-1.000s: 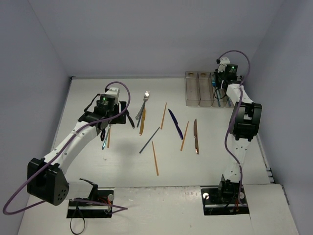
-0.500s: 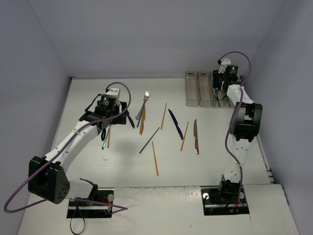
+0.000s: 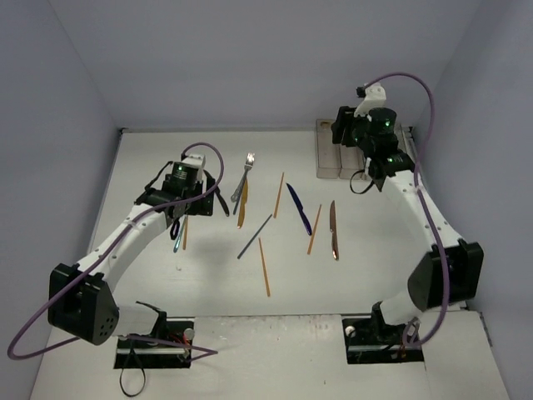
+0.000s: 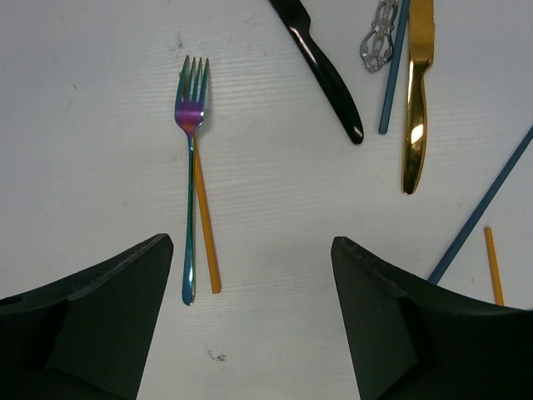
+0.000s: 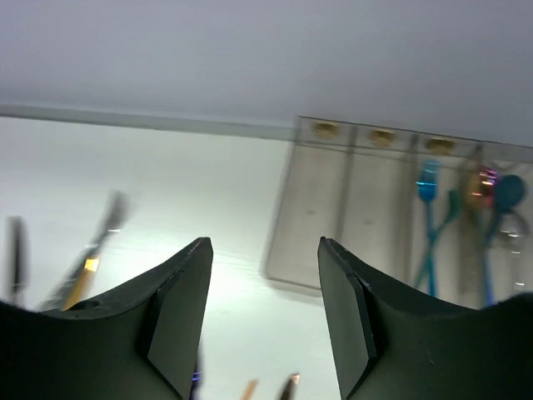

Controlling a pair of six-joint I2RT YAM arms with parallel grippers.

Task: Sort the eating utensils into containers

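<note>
Several utensils lie loose mid-table: an iridescent fork [image 3: 177, 238] [image 4: 190, 167] beside an orange chopstick [image 4: 205, 225], a black knife [image 4: 325, 71], a gold knife [image 3: 242, 208] [image 4: 416, 92], a silver fork [image 3: 247, 171], a purple-blue knife [image 3: 300, 210], a copper knife [image 3: 334, 232] and more chopsticks [image 3: 263, 268]. The clear containers [image 3: 340, 152] [image 5: 350, 208] stand at the back right; teal spoons [image 5: 429, 217] lie in the right-hand bins. My left gripper [image 3: 181, 218] [image 4: 250, 333] is open and empty well above the table, right of the fork's handle. My right gripper [image 3: 343, 127] [image 5: 262, 317] is open and empty above the bins' left end.
Walls close the table at the back and both sides. The right wrist view is motion-blurred, with utensils [image 5: 92, 258] smeared at its left. A thin blue stick [image 3: 254, 237] [image 4: 483, 208] lies diagonally mid-table.
My right arm has swung up and to the left, from the right end of the bins to above their left end. My left arm has barely moved.
</note>
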